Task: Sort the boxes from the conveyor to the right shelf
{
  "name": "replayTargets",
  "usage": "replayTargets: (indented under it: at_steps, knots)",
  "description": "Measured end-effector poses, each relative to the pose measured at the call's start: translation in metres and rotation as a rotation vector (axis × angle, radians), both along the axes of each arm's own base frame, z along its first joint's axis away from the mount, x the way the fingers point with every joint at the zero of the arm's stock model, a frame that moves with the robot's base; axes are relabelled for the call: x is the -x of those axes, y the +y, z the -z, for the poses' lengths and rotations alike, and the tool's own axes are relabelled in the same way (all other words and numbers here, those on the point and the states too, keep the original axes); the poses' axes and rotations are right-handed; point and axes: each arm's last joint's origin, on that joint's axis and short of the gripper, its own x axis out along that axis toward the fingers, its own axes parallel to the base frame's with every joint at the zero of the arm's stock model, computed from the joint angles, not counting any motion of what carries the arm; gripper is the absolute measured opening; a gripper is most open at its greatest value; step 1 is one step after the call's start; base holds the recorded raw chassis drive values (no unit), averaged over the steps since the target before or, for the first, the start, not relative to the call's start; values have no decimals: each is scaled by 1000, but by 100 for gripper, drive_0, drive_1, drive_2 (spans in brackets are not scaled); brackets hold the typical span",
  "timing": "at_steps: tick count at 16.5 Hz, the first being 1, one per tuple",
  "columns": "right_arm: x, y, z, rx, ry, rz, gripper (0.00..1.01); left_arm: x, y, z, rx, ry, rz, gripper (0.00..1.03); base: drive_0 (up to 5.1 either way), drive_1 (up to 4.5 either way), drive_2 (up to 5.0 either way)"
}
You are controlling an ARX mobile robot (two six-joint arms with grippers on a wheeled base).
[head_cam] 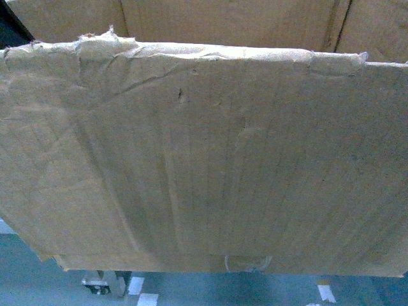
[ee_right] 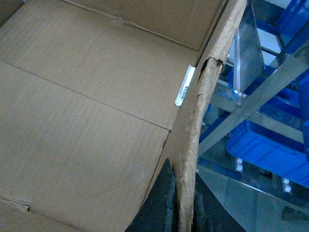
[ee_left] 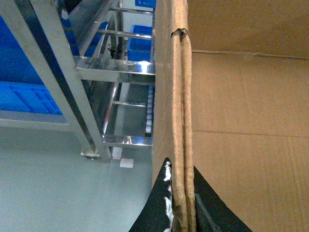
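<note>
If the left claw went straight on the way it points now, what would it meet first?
The left claw is clamped on the edge of the cardboard box wall, so that wall lies directly ahead. The metal shelf stands off to one side, though depth is unclear.

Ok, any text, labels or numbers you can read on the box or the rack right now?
None can be read.
White sticker on the inside bottom of the cardboard box, beside the gripped side wall: barcode-like stripes, too small and blurred to read.
Outer face of the box in the head view: no print visible.
Metal rack and blue bins: no labels visible.
</note>
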Motion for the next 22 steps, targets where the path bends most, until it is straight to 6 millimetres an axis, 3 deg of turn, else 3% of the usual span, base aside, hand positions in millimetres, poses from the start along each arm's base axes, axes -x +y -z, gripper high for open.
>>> replayTargets:
  at_steps: [7, 13, 20, 22]
  knots:
    - [0, 0, 0, 0, 1, 0, 2, -1, 0, 1, -3, 2, 2, 2, -1, 430, -431]
    - [-1, 0, 2, 2, 7, 1, 2, -2, 0, 2, -6, 7, 3, 2, -1, 14, -17]
    - [-1, -1, 1, 1, 6, 4, 2, -1, -1, 2, -6, 6, 6, 2, -442, 419, 34]
    - [-2, 0, 2, 1, 8, 4, 2, -1, -1, 1, -6, 6, 6, 2, 0, 0, 0]
